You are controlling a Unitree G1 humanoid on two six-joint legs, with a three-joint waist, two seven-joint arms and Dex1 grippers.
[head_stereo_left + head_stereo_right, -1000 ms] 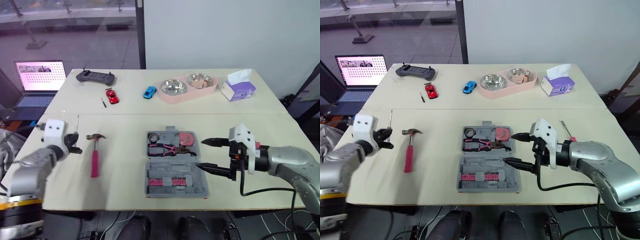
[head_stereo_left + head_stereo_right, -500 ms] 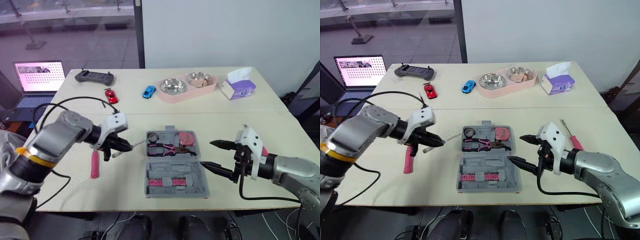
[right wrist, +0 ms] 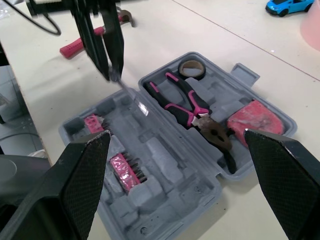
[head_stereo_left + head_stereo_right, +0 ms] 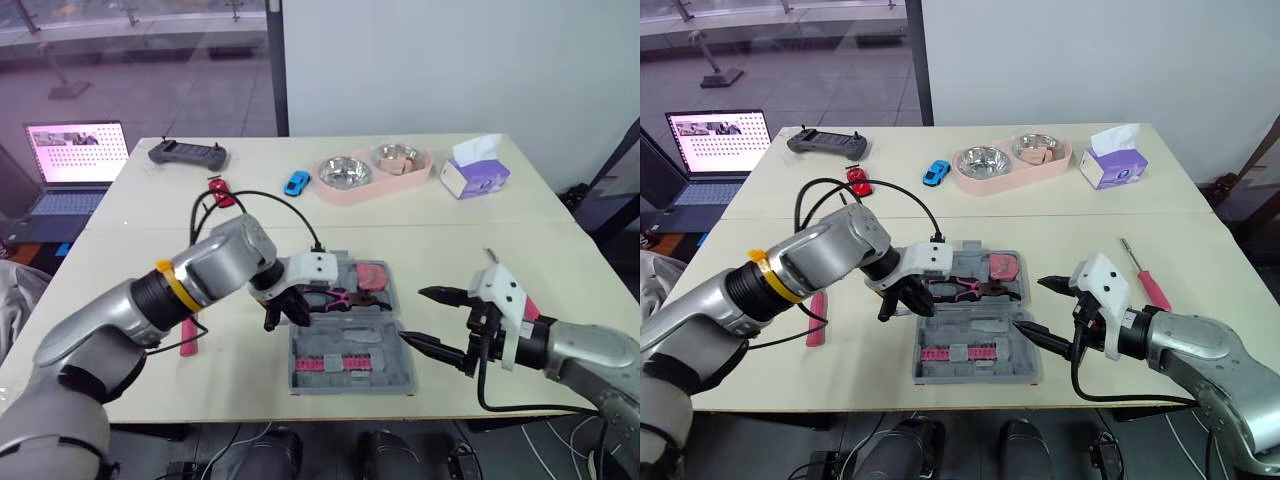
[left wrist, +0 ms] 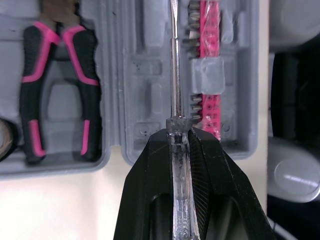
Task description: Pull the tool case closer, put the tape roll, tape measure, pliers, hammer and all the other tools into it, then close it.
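Screwdriver [image 5: 175,124] between left jaws

Left hand [image 4: 285,318] blocks tool case [image 4: 400,372] left edge — right side apparently open.

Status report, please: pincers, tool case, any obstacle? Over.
Left pincer shut on clear screwdriver, over open tool case. Right pincer open, beside case. Hammer and pink screwdriver lie outside case. Nothing blocks the slots.

Reaches inward with silver left arm [image 4: 215,270], pinching clear-handled screwdriver [image 5: 174,75] in black two-fingered left gripper [image 5: 177,135]; holds matching right gripper [image 4: 1030,305] spread wide.
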